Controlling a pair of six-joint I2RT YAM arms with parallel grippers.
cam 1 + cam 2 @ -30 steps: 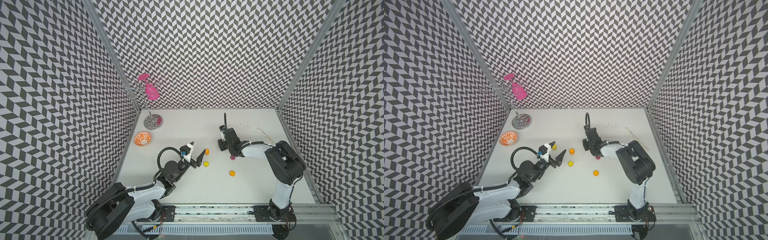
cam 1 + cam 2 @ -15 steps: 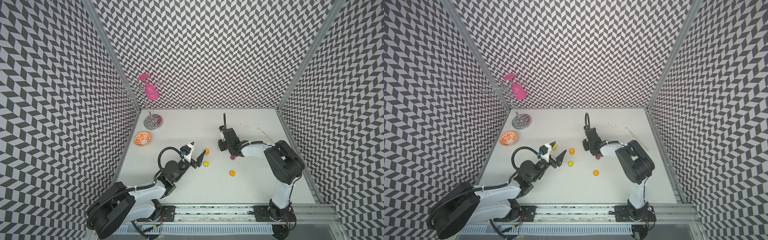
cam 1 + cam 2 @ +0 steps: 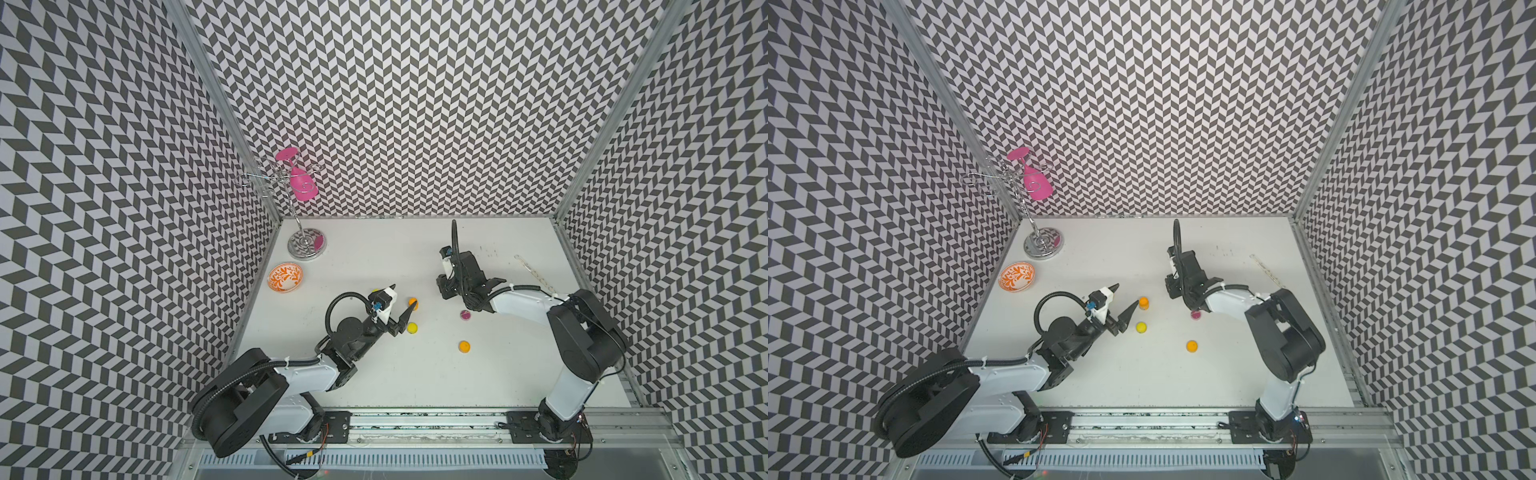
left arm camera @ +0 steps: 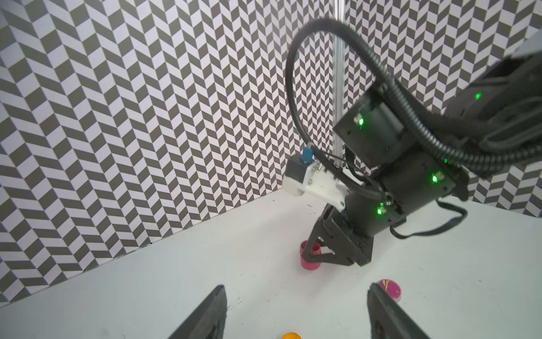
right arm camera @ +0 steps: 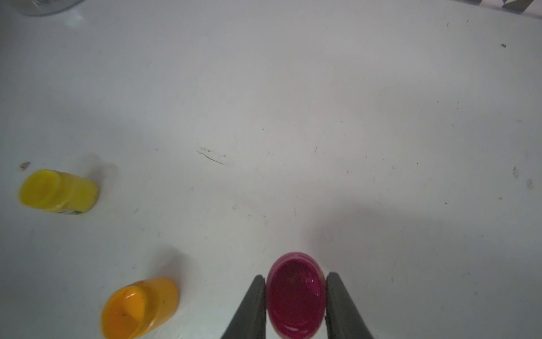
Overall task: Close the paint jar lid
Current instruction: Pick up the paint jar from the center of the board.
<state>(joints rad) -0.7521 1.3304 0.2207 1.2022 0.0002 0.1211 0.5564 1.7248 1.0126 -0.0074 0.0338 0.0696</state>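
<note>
Clock directions are being read on the table as the top views show it, with the back wall at twelve.

The right gripper [image 5: 296, 276] is clamping the magenta paint jar [image 5: 296, 300], with one finger pressing against each side of it. The jar is being held up off the white table [image 3: 478, 395], a little toward two o'clock from the table's middle. Its mouth is open and it is holding glossy magenta paint. In both top views the gripper body is hiding the jar. The magenta lid [image 3: 465, 315] is lying flat on the table at about five o'clock from that gripper, near the jar but apart from it.

At nine o'clock from the right gripper, the left gripper [image 3: 403, 296] is hovering with its fingers spread wide, gripping nothing and facing the other arm. An orange jar [image 3: 412, 302] is standing just beside one of its fingertips. A yellow lid [image 3: 412, 328] is lying at about five o'clock from the left gripper. An orange lid [image 3: 464, 346] is lying at six o'clock from the magenta lid.

Further out, at nine o'clock from the left gripper and near the wall, a small bowl [image 3: 284, 278] is showing an orange pattern inside. In the eleven o'clock corner a wire stand [image 3: 306, 246] is carrying a pink glass [image 3: 302, 185], which is hanging upside down.
</note>
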